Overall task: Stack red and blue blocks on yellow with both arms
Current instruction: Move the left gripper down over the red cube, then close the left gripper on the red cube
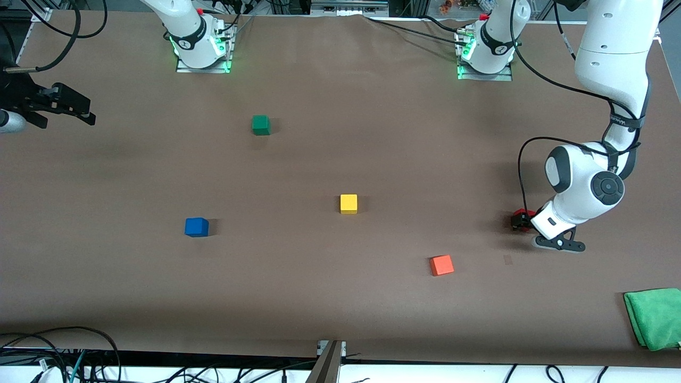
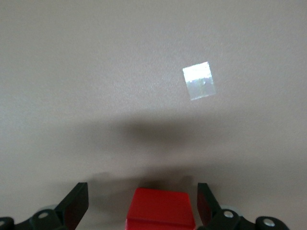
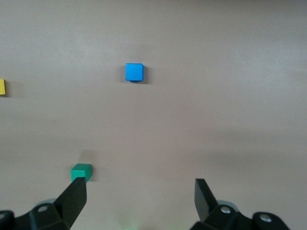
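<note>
- Left gripper [image 1: 522, 222]: low at the table, right side of front view, mid-height, at the left arm's end of the table. Fingers spread wide, one on each side of the red block [image 1: 521, 219]; not pinching it. In left wrist view the fingers [image 2: 76, 203] show gaps to the red block's faces on both sides.
- Red block: sits on the table [image 1: 319, 298] betw. the left gripper's fingers, mostly hidden by the wrist in front view; only a red edge shows. Bottom centre of left wrist view [image 2: 160, 211].
- Small pale square patch [image 2: 199, 80] on the table surface, upper right of left wrist view; faint mark also in front view [image 1: 508, 259], just below the left gripper.
- Right gripper [image 1: 80, 111]: upper left of front view, up in the air over the right arm's end of the table. Fingers spread apart, holding nothing. This arm waits.
- Blue block [image 1: 196, 227]: lower left of centre in front view, alone on the table; upper centre of right wrist view [image 3: 134, 72].
- Yellow block [image 1: 348, 204]: centre of front view, nothing stacked on it; sliver at the left edge of right wrist view [image 3: 2, 87].
- Green block [image 1: 260, 125]: upper centre-left of front view; lower left in right wrist view [image 3: 80, 172].
- Orange block [image 1: 442, 265]: lower right of centre, front view, nearer the camera than the yellow block.
- Green cloth [image 1: 655, 317]: bottom right corner, front view.
</note>
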You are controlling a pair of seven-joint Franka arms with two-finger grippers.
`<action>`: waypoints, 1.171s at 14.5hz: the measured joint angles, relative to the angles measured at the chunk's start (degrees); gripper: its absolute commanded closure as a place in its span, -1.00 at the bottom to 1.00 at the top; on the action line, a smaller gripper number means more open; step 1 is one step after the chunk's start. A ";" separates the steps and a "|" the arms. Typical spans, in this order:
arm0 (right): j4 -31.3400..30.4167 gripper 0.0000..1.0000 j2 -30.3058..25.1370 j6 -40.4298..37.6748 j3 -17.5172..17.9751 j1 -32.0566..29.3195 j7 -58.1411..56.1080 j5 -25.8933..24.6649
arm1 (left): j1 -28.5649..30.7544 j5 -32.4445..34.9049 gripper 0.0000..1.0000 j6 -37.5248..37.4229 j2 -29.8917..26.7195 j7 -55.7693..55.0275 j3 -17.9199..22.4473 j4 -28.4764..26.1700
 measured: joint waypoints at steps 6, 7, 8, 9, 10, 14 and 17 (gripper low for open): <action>0.00 -0.99 0.00 0.00 0.00 0.00 0.00 0.00 | -0.33 -0.02 -1.00 -1.27 -2.15 -0.11 -0.73 -3.83; 0.00 -0.99 0.00 0.00 0.00 0.00 0.00 0.00 | -0.40 -0.03 -1.00 -1.38 -2.93 -0.12 -0.98 -5.31; 0.00 -0.99 0.00 0.00 0.00 0.00 0.00 0.00 | -0.43 -0.03 -1.00 -1.88 -3.59 -0.12 -1.11 -6.34; 0.00 -0.99 0.00 0.00 0.00 0.00 0.00 0.00 | -0.44 -0.03 -1.00 -2.38 -4.04 -0.12 -1.15 -6.97; 0.00 -0.99 0.00 0.00 0.00 0.00 0.00 0.00 | -0.43 -0.03 -1.00 -2.64 -4.28 -0.12 -1.14 -7.28; 0.00 -0.99 0.00 0.00 0.00 0.00 0.00 0.00 | -0.09 -0.03 -1.00 -2.86 -4.56 -0.02 -0.75 -7.33; 0.00 -0.99 0.00 0.00 0.00 0.00 0.00 0.00 | 0.37 -0.03 -1.00 -2.85 -4.63 0.01 -0.44 -6.54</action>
